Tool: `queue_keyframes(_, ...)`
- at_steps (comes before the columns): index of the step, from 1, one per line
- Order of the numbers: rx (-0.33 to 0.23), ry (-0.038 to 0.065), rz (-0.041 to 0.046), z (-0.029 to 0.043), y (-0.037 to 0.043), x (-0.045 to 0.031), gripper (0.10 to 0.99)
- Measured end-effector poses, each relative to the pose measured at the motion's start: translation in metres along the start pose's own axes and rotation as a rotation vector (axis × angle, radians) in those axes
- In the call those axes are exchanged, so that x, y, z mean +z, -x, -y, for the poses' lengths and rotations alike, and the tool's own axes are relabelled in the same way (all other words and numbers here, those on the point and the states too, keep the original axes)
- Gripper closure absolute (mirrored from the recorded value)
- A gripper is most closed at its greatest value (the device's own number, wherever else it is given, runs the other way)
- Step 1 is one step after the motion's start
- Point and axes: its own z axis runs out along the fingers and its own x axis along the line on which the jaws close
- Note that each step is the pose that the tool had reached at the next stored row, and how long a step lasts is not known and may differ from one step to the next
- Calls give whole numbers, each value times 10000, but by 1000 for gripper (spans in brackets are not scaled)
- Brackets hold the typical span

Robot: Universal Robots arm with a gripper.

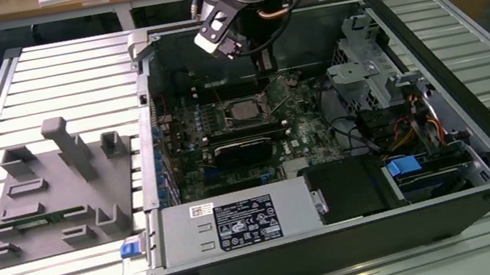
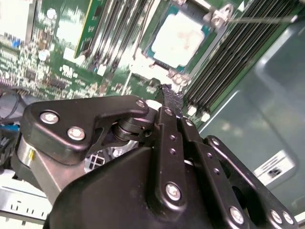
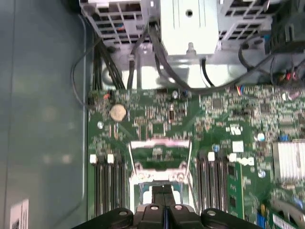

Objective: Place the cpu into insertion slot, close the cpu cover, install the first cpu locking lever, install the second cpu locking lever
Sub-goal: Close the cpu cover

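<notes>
The cpu (image 2: 183,36) lies seated in the insertion slot (image 1: 224,115), pale metal face up, its green border exposed. The cpu cover (image 3: 159,142) stands raised at one edge of the slot and is not closed over the chip; circuit board shows through its cut-out. The gripper (image 2: 169,95) hangs just above that same edge of the slot, fingers pressed together with nothing between them. Whether it touches the cover cannot be determined. Memory slots (image 3: 107,186) flank the insertion slot on two sides.
</notes>
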Motion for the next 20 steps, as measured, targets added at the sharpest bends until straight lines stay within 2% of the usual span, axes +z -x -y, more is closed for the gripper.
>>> queue_keyframes(13, 4, -45, 2, -484, -25, 44, 980)
queue_keyframes(15, 3, -53, 3, -541, -28, 49, 980)
queue_keyframes(20, 4, -64, 3, -629, -35, 59, 980)
